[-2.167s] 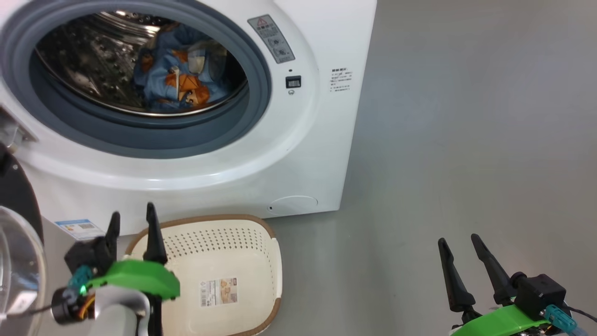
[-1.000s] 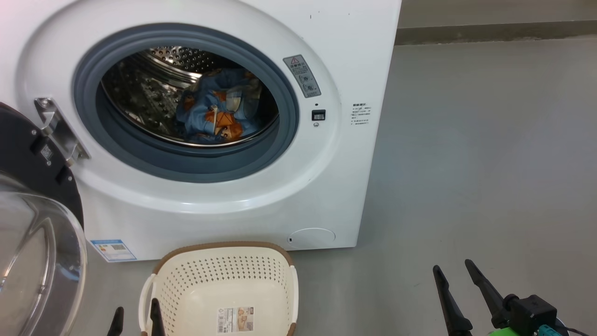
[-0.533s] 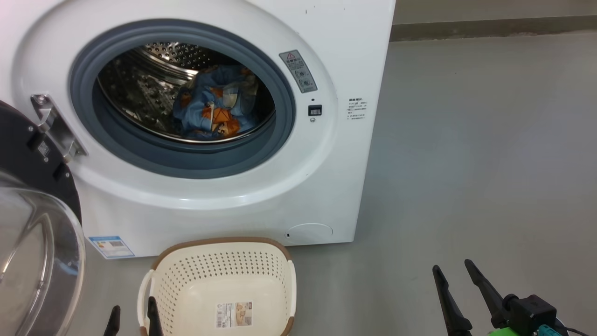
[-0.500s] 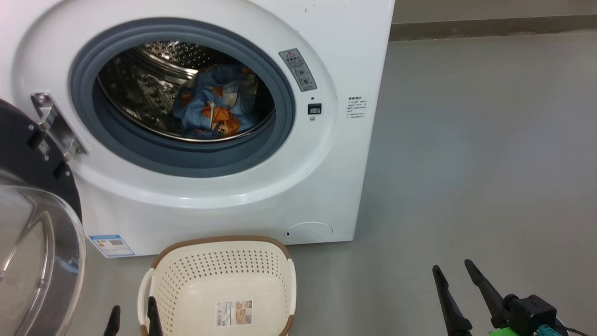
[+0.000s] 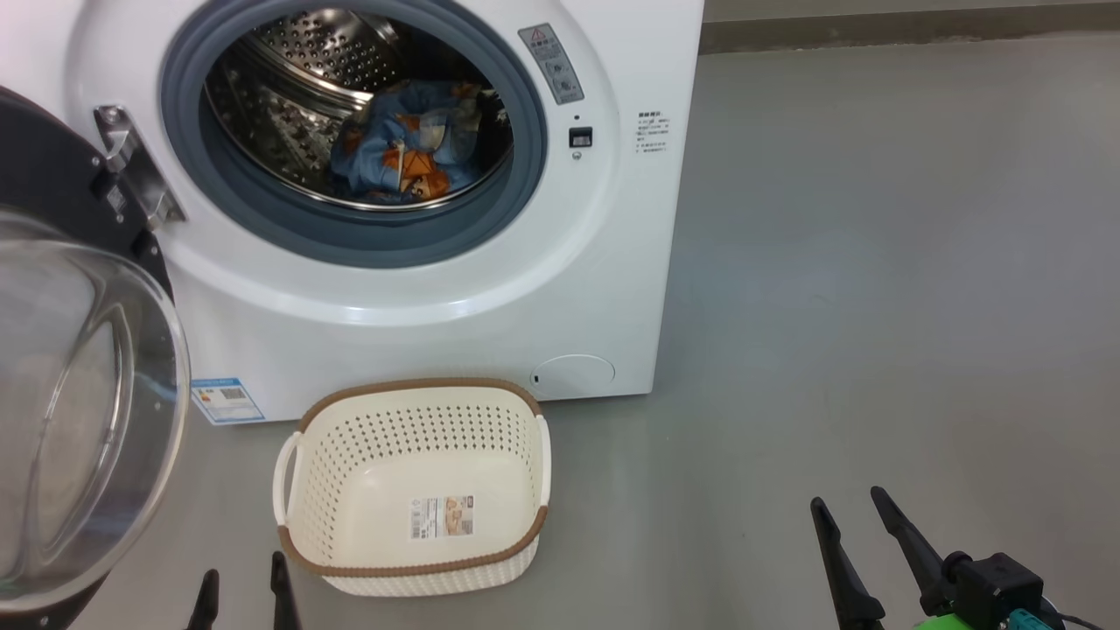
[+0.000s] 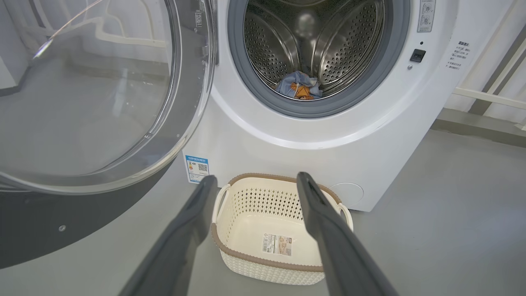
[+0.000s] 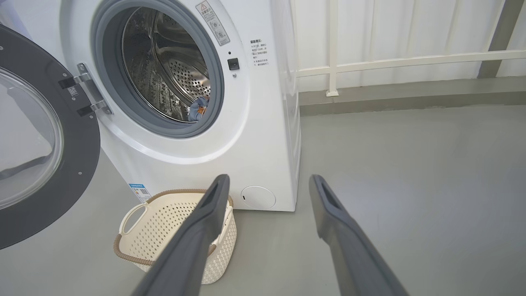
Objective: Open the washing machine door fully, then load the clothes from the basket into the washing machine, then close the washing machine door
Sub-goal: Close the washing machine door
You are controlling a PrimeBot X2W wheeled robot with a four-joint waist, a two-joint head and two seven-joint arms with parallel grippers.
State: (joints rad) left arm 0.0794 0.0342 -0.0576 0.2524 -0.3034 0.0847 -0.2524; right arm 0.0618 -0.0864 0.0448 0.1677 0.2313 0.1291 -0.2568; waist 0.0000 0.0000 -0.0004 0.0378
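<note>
The washing machine (image 5: 437, 297) stands with its round black door (image 5: 79, 420) swung wide to the left, the glass bowl facing me. Inside the steel drum lie the blue clothes (image 5: 411, 153) with orange figures, also seen low in the drum (image 6: 299, 84). The cream basket (image 5: 411, 486) sits on the floor before the machine, holding nothing but its label. My left gripper (image 5: 241, 591) is open at the bottom edge, just left of the basket. My right gripper (image 5: 849, 512) is open over bare floor at the lower right. In the left wrist view my gripper (image 6: 252, 181) hangs open above the basket (image 6: 279, 230).
Grey floor (image 5: 875, 262) spreads to the right of the machine. A white railing (image 7: 390, 61) and a wall kerb run behind it. The open door (image 7: 37, 139) juts out on the left side of the basket (image 7: 172, 230).
The head camera has pulled back and tilted, so the machine sits higher and the whole basket now shows. Both grippers stay open and low; nothing was picked up.
</note>
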